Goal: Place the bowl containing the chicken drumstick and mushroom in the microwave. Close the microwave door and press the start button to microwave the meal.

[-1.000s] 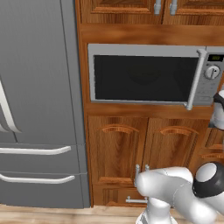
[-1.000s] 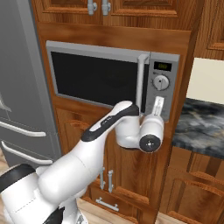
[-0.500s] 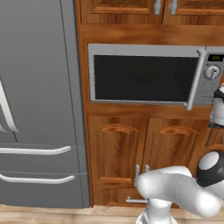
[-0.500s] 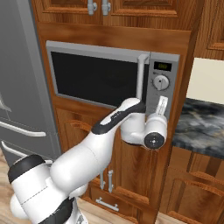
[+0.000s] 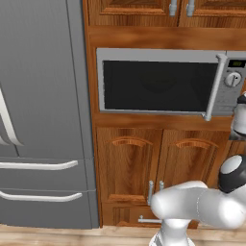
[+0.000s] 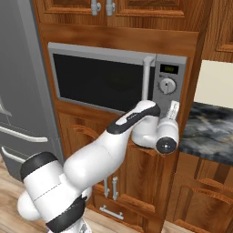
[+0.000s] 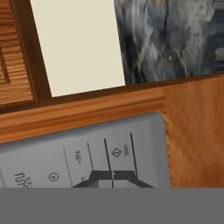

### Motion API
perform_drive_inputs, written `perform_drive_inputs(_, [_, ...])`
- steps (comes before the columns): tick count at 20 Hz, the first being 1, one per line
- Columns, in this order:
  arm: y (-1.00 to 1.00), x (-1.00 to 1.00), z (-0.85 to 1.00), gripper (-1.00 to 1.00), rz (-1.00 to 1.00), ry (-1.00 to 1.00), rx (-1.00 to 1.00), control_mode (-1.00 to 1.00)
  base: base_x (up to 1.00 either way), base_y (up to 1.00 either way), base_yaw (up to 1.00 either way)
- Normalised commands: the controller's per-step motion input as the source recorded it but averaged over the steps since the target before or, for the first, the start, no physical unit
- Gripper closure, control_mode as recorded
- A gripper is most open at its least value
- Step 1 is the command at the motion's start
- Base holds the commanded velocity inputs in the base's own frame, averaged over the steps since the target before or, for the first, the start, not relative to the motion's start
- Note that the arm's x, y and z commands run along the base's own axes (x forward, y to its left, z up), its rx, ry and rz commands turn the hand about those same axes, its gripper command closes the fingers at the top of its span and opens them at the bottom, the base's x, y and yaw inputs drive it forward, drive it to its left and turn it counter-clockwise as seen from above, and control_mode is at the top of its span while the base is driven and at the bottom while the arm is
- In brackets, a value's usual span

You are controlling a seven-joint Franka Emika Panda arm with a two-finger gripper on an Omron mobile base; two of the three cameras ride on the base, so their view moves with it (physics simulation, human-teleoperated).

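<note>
The microwave (image 5: 163, 81) sits built into the wooden cabinetry, and its door (image 6: 102, 82) is shut, with the bar handle (image 5: 214, 86) standing upright beside the control panel (image 6: 168, 86). Bowl, drumstick and mushroom are hidden behind the dark window. My gripper (image 6: 173, 108) is shut with nothing in it and points at the lower part of the panel. In the hand view the joined fingertips (image 7: 113, 178) lie right under the start button (image 7: 122, 151), very close to the panel (image 7: 87, 153). Whether they touch it I cannot tell.
A big grey fridge (image 5: 43, 110) stands left of the microwave. Wooden cabinet doors (image 5: 158, 173) lie below it and more above (image 5: 168, 9). A dark stone counter (image 6: 209, 132) with a beige wall (image 7: 78, 43) behind it is to the right.
The hand has crept a little to the right and up, closer to the lower part of the control panel. The microwave door has stayed shut.
</note>
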Motion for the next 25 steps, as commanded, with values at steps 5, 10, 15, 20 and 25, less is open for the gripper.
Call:
perform_drive_inputs(5, [-0.1,0.26,-0.13,1.0,0.0,0.0,0.01,-1.0,0.0,0.0,0.0])
perform_drive_inputs(10, [-0.04,0.3,-0.13,1.0,0.0,0.0,0.0,-1.0,0.0,0.0,0.0])
perform_drive_inputs(15, [-0.05,0.33,-0.15,1.0,0.0,0.0,0.0,-1.0,0.0,0.0,0.0])
perform_drive_inputs(20, [-0.11,0.38,-0.09,1.0,0.0,0.0,0.0,-1.0,0.0,0.0,0.0])
perform_drive_inputs(25, [-0.08,0.57,-0.07,1.0,-0.05,0.0,0.0,-1.0,0.0,0.0,0.0])
